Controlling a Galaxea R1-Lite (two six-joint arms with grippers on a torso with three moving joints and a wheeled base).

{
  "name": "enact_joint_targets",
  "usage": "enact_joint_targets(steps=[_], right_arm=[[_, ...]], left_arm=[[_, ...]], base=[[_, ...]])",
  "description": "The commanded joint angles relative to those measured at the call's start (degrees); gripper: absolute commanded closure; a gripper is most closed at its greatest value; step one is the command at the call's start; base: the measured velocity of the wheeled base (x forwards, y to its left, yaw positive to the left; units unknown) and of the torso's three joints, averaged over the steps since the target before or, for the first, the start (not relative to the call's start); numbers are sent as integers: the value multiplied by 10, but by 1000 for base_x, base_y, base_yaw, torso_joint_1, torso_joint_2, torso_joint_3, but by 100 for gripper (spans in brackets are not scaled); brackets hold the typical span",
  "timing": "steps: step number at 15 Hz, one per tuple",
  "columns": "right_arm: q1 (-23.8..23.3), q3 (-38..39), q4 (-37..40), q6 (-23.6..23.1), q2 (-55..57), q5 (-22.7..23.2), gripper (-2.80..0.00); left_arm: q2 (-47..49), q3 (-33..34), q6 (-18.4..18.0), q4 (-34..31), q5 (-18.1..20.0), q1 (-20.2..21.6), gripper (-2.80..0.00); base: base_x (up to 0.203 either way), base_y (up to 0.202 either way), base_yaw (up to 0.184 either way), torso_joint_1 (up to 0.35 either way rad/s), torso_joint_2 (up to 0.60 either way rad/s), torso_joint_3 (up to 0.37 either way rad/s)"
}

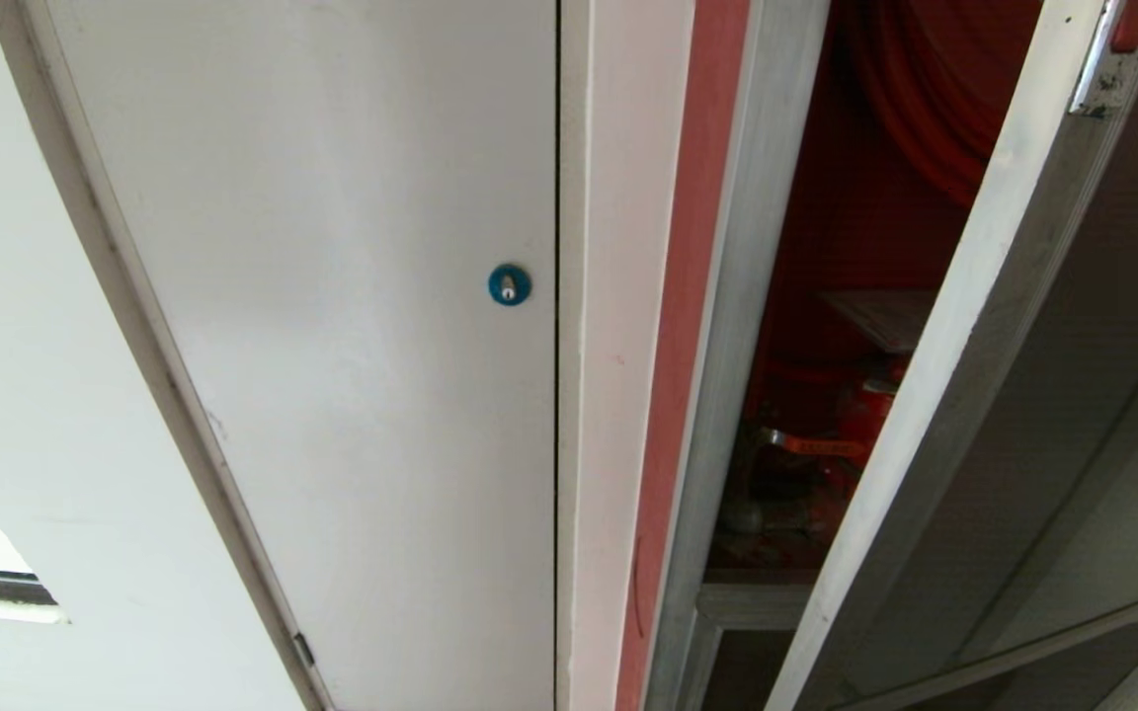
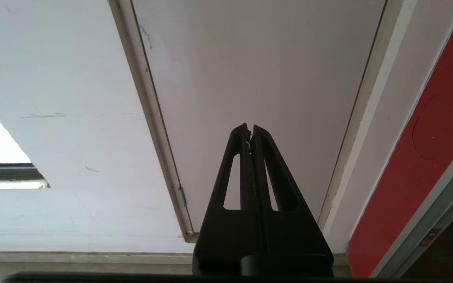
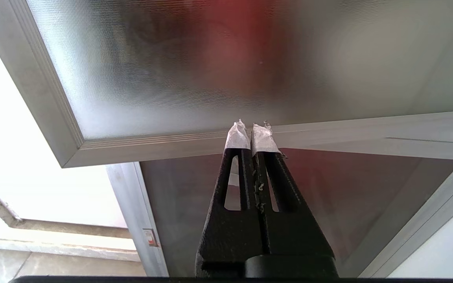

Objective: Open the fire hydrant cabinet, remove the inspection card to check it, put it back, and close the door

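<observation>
One fire hydrant cabinet point(image 1: 727, 326), silver frame, red inside, on the right of the head view. One door point(image 1: 934, 395) with a silver frame and dark glass, swung partly out; a gap shows the interior between the cabinet frame and the door edge. One small red latch point(image 1: 1130, 22) near the top of the door edge.

Inside the gap: one flat pale rectangular sheet point(image 1: 880, 316) lying about level above the red valve point(image 1: 860, 420), likely the inspection card, print not readable. Red hose reel point(image 1: 925, 89) up top, partly hidden by the door. White hose can't be made out.

One white-grey panel point(image 1: 352, 346) left of the cabinet, closed, with one blue round lock point(image 1: 509, 284). One red strip point(image 1: 683, 326) between the panel's white jamb and the cabinet frame.

Two grippers, neither in the head view. Left gripper point(image 2: 250, 129): fingers pressed together, holding nothing, pointing at the white-grey panel, not touching it. Right gripper point(image 3: 252, 131): two white-wrapped fingertips point(image 3: 237, 137) together, nothing between them, in front of the door's bottom frame rail; contact can't be told. One smaller lower dark glass panel point(image 3: 328, 196) sits under the door
</observation>
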State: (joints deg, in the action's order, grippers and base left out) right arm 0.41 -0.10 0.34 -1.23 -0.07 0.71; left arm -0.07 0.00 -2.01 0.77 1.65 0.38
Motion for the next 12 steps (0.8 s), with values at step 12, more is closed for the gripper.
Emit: enact_joint_targets(steps=[12], right_arm=[[0,-1,1,19,0,0,0]], left_arm=[[0,4,0,0,0,1,0]], base=[[0,0,0,0,0,0]])
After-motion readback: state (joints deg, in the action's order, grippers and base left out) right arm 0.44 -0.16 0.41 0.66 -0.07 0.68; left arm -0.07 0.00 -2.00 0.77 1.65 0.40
